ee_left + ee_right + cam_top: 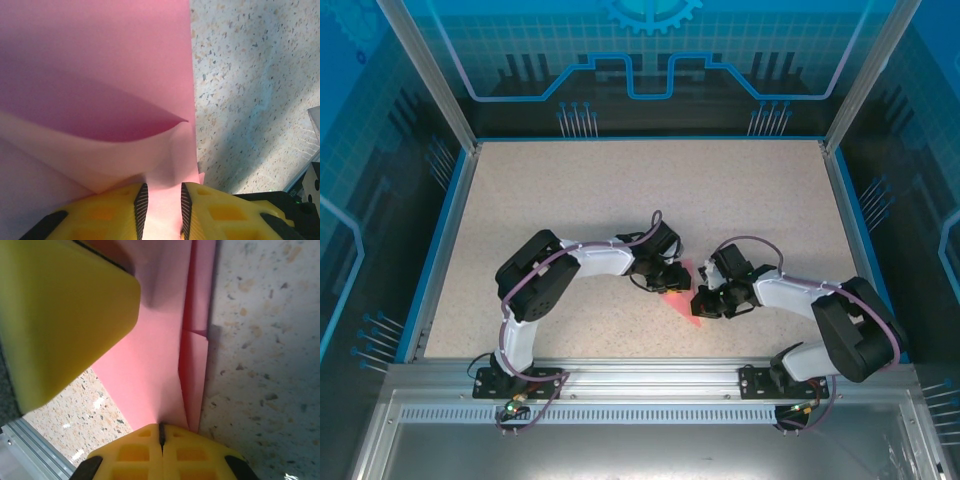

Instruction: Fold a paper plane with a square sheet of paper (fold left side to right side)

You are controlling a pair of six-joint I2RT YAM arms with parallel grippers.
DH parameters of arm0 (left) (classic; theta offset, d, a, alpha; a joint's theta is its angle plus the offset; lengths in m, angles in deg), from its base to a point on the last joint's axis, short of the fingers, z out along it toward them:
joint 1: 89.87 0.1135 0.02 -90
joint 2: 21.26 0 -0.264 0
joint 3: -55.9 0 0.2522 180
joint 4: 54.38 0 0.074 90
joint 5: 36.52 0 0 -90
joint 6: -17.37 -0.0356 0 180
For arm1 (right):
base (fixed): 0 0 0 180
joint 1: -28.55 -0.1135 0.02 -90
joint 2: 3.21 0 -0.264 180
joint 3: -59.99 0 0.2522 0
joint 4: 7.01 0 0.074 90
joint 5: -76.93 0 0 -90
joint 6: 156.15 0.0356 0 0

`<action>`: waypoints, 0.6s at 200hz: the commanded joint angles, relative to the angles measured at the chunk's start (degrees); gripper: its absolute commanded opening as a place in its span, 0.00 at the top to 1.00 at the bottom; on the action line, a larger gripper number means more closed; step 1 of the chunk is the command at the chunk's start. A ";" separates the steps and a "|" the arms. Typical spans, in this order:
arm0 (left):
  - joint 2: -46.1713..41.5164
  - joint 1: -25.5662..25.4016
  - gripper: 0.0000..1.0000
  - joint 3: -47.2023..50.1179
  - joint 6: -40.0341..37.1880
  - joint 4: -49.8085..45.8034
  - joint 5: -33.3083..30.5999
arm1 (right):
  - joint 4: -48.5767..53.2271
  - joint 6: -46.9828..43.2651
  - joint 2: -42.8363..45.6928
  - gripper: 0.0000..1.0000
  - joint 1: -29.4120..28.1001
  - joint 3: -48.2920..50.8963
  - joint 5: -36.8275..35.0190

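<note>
"What sits nearest you?"

"My right claw, pressed together, tips down at the narrow end of the square sheet of paper. I judge it is there as a weight, pinning that end so the sheet cannot slide (whether a layer is caught between the tips, I cannot tell)."

"And the other one?"

"My left claw stands a little spread, with pink paper showing in the gap between its pads; the paper does not look squeezed. Just beyond, one layer bows up off the layer beneath, so I take it I am bringing the left side over toward the right."

"Further out?"

"A folded strip runs along the sheet's edge, then comes the bare speckled surface. Seen from above, the paper lies between my two claws, near the surface's front edge."
</note>
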 commanded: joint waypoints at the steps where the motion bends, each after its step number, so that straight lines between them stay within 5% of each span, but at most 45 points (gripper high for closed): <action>1: 2.02 3.13 0.71 -0.60 -4.45 -4.98 -4.75 | 6.30 -1.50 -2.26 1.00 0.15 2.97 -7.09; 120: 7.38 12.68 0.70 -7.19 -12.05 -5.45 -5.99 | 10.94 -1.54 0.37 1.00 -1.35 2.36 -7.83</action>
